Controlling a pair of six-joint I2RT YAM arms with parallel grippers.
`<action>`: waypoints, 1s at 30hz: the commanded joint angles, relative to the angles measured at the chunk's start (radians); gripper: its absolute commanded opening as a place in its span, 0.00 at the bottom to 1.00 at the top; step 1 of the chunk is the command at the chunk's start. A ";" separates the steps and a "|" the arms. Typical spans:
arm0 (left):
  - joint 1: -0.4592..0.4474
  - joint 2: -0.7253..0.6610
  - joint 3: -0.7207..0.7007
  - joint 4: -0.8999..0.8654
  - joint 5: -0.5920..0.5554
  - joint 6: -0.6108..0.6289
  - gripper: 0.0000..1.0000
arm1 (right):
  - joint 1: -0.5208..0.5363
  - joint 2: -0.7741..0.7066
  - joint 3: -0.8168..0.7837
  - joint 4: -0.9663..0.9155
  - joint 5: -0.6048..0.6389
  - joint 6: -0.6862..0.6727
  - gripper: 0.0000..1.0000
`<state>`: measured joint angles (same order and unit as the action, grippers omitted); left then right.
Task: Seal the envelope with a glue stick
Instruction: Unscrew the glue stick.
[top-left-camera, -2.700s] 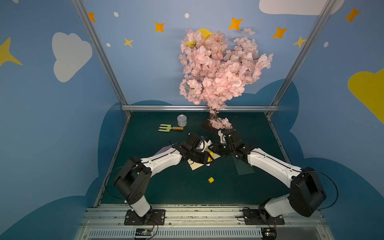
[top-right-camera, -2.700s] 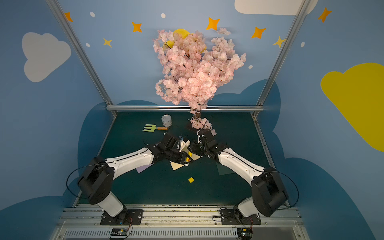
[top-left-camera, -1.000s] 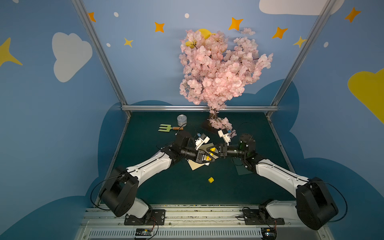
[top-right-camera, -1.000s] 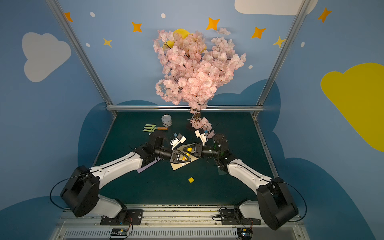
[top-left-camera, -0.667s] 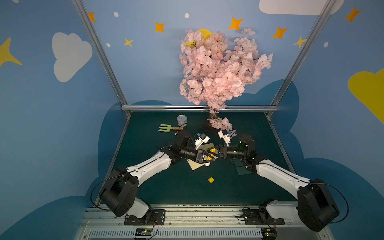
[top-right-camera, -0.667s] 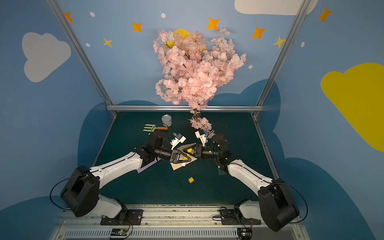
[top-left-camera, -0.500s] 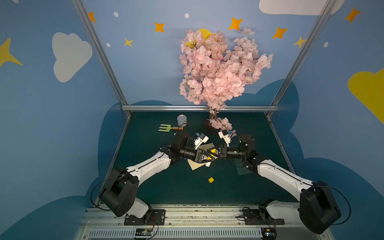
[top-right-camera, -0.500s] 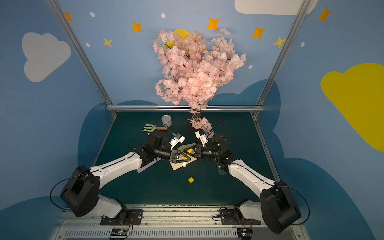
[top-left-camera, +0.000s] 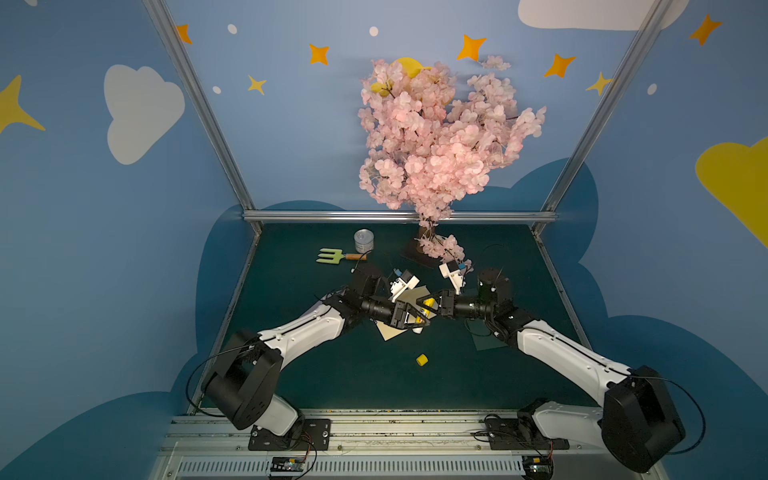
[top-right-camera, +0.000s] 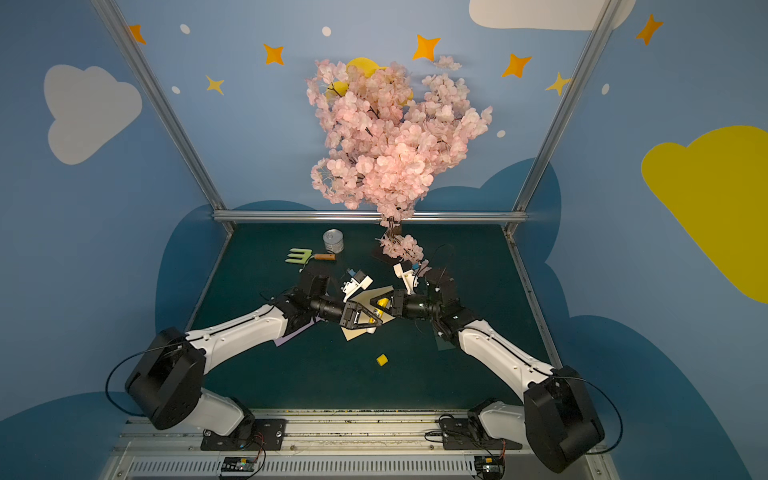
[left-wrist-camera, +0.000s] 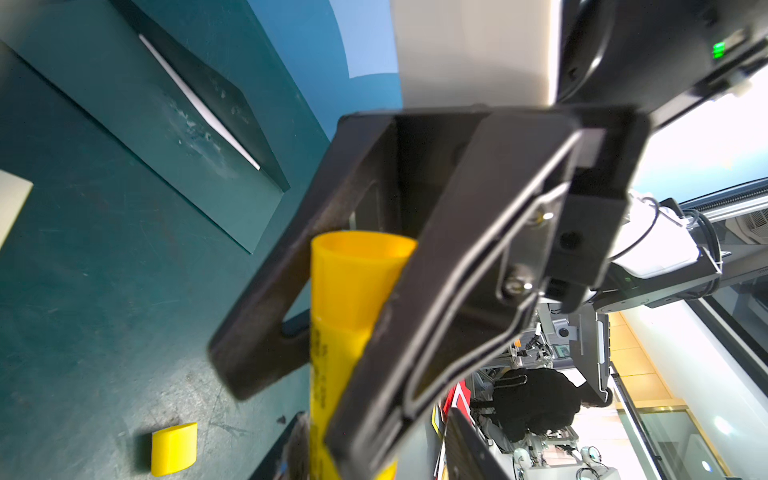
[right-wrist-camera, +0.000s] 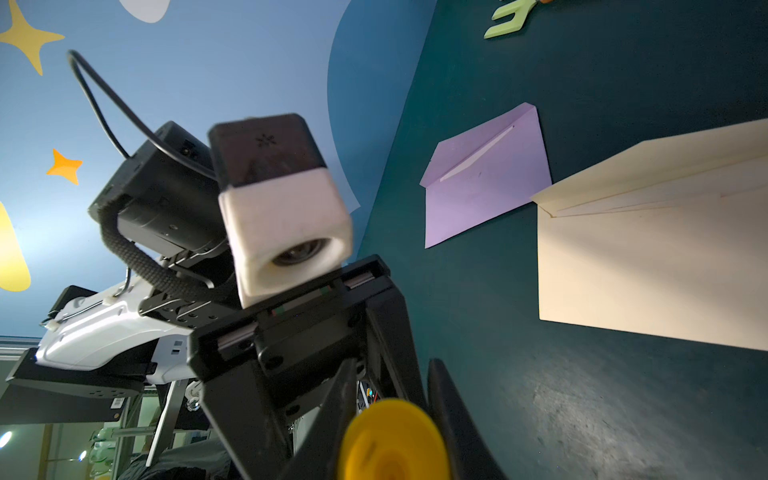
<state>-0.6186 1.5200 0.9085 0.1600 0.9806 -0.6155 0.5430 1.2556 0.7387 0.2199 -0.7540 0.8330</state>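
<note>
Far left on the green bench (top-left-camera: 316, 374), a lilac envelope (top-right-camera: 286, 338) peeks out from under the left arm. At about 11 o'clock from the claws lie a pale green hand fork (top-left-camera: 330, 255) and a tin can (top-left-camera: 364, 241), well apart from the work.

The left claw (top-left-camera: 420, 323) reaches in sideways. Its jaws stand apart around one end of the glue stick (left-wrist-camera: 353, 291) and, as far as the left wrist view shows, do not pinch it. The envelope (top-left-camera: 388, 330), cream-coloured, lies flat on the bench beneath both claws and pokes out at their 7 o'clock. The glue stick is held off the bench above the envelope, roughly level between the two claws.

The right claw (top-left-camera: 423, 308) is clamped on the stick's other end. A small yellow cap (top-left-camera: 422, 360) sits alone on the bench at 6 o'clock of the claws. At 4 o'clock of the right claw, a dark green envelope (top-left-camera: 484, 341) lies partly under the right arm. A pink blossom tree (top-left-camera: 436, 145) stands at the back, around 12 o'clock.
</note>
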 joint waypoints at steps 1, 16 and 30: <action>-0.009 0.023 -0.008 0.026 0.018 -0.003 0.45 | -0.003 -0.020 0.033 0.015 0.015 -0.003 0.00; -0.006 0.041 0.015 0.009 0.030 0.011 0.03 | 0.013 -0.040 0.018 0.050 -0.067 -0.028 0.41; -0.003 0.014 0.007 -0.015 0.082 0.045 0.03 | -0.001 -0.029 -0.021 0.124 -0.139 0.010 0.27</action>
<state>-0.6254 1.5490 0.9066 0.1848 1.0588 -0.5896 0.5400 1.2415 0.7193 0.2749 -0.8249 0.8368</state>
